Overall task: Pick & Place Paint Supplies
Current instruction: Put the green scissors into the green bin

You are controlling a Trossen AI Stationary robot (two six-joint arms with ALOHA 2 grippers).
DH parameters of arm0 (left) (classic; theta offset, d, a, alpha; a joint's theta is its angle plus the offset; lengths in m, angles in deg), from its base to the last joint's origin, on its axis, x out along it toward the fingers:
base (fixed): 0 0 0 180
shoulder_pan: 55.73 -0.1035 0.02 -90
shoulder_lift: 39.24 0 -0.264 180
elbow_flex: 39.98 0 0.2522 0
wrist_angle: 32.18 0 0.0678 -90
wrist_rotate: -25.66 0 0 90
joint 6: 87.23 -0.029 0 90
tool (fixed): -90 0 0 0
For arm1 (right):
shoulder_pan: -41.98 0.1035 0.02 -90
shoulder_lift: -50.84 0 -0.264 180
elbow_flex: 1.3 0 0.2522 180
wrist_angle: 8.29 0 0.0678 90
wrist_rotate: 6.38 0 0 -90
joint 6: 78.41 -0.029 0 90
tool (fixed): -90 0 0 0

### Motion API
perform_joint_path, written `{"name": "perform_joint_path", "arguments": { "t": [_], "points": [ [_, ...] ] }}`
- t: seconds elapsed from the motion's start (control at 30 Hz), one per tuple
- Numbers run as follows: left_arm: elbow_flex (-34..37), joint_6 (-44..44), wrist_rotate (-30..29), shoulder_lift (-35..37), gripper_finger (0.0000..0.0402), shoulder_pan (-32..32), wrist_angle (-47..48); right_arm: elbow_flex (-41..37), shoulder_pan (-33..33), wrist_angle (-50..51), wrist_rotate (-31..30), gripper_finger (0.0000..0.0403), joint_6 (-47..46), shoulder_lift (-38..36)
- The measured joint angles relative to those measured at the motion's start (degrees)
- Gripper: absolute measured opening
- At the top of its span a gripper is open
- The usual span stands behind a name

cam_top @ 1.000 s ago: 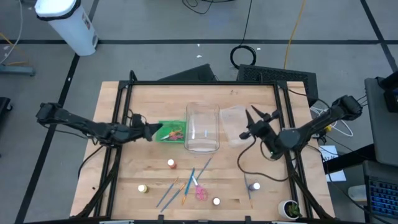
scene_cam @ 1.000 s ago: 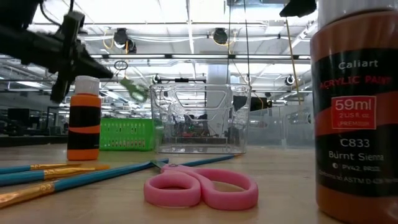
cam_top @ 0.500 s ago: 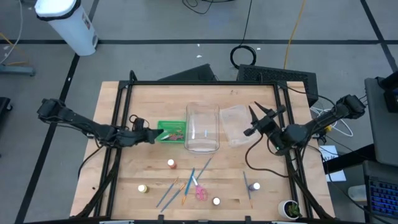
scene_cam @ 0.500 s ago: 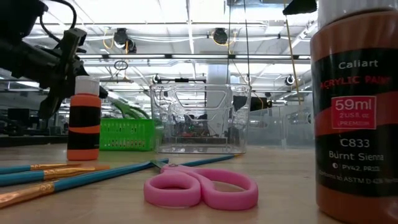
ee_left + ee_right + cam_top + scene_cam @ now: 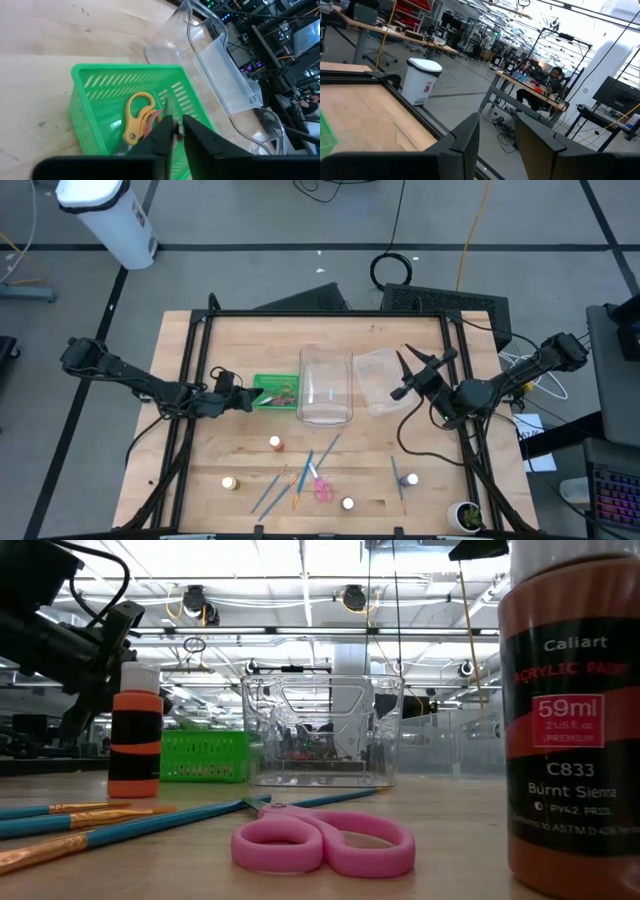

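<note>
— Looking at the left gripper [image 5: 243, 397] first: what has changed?

— It has been lowered toward the green basket [image 5: 262, 402] over the last second and is now held just over the basket's near wall. Its fingers are parted by a narrow gap, and a green item is seen at their tips. A second ago a green item was dangling beneath it in the low view; that item is no longer seen hanging there.

— So a drop is under way?

— That is the likely reading. Just ahead of the fingertips, inside the basket, orange-handled scissors [image 5: 135, 112] are seen lying with something pink beside them. The green item itself is still at the fingertips.

— And beyond the basket?

— The clear bin [image 5: 325, 385] is set touching the basket's far side. Farther still, across the bin, the right gripper [image 5: 408, 377] is held raised with its fingers apart and empty; it has barely been moved.

— What is left for the task?

— Off to the gripper's side, well apart from it, pink scissors [image 5: 322, 488], several brushes [image 5: 290, 480] and four small paint bottles [image 5: 274, 443] are still lying on the table [image 5: 240, 340]. One placement is judged nearly done, and another pick is called for.
</note>
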Motion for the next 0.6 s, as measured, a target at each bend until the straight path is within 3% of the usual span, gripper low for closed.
{"name": "perform_joint_path", "arguments": {
  "t": [0.37,0.6],
  "points": [
    [0.0,-2.2,-0.6,0.1,0.0224,0.0,0.0,0.0,0.0,0.0,1.0,0.0114,-0.2,0.0],
    [-3.6,-15.0,-0.1,0.4,0.0252,-0.3,0.6,0.0,0.0,0.0,1.0,0.0114,-1.5,0.0]
  ]
}}
